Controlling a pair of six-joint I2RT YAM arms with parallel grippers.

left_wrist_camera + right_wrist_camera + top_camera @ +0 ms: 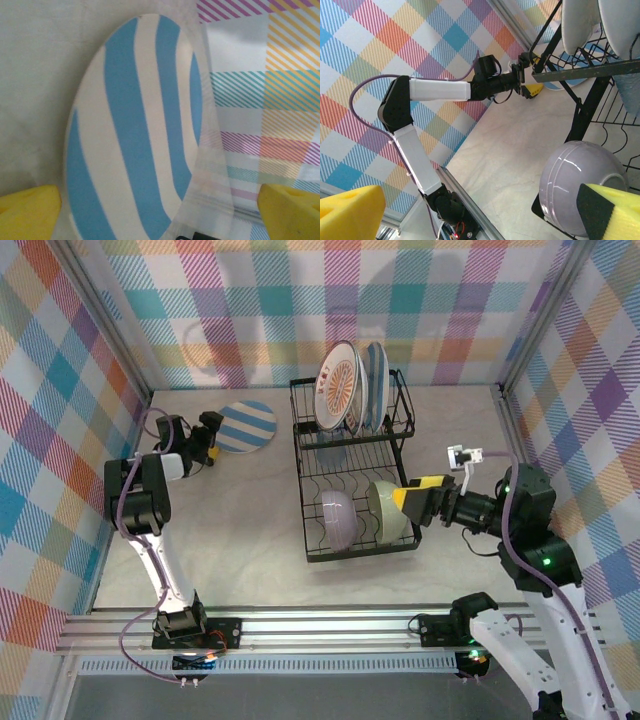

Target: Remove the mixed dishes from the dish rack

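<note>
Top external view: the black wire dish rack (pixel 350 480) is seen mid-table, mostly loaded. One blue-and-white striped plate (pixel 246 426) is laid flat on the table to its left. Yet to be removed: sunburst plate (pixel 338 387), lavender bowl (pixel 336 517), pale green bowl (pixel 385 510). The left gripper (pixel 213 436) is spread wide by the striped plate, and the right gripper (pixel 410 495) is held agape beside the green bowl.

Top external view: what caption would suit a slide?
Left pincer beside the striped plate on the table; right pincer at the pale green bowl in the dish rack.
</note>
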